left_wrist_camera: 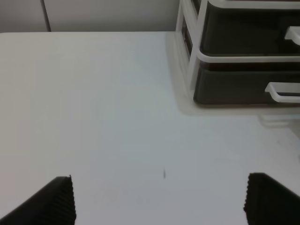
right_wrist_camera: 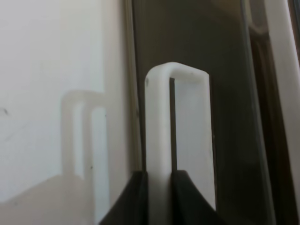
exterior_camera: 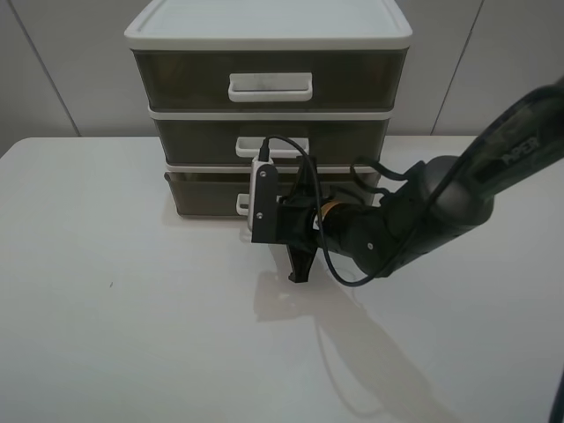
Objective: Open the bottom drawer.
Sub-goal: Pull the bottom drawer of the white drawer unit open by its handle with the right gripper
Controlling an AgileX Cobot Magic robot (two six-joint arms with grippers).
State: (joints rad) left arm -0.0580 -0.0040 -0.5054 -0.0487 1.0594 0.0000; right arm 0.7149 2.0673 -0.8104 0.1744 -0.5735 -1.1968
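Observation:
The bottom drawer (exterior_camera: 204, 196) is the lowest smoky-brown tray of the three-tier unit and stands slightly forward of the drawer above. My right gripper (exterior_camera: 254, 211) reaches across to its front. In the right wrist view, the gripper (right_wrist_camera: 158, 194) is shut on one bar of the white loop handle (right_wrist_camera: 157, 122), against the brown front (right_wrist_camera: 225, 122). My left gripper (left_wrist_camera: 159, 201) is open and empty over bare table, well short of the unit. It is out of the exterior view. The bottom drawer (left_wrist_camera: 234, 86) and its handle (left_wrist_camera: 282, 92) show in the left wrist view.
The unit (exterior_camera: 269, 31) stands at the back middle of the white table (exterior_camera: 106, 308), against a wall. The middle drawer (exterior_camera: 203, 139) and the tall top drawer (exterior_camera: 181, 79) are closed. My right arm (exterior_camera: 441, 207) crosses the table's right half.

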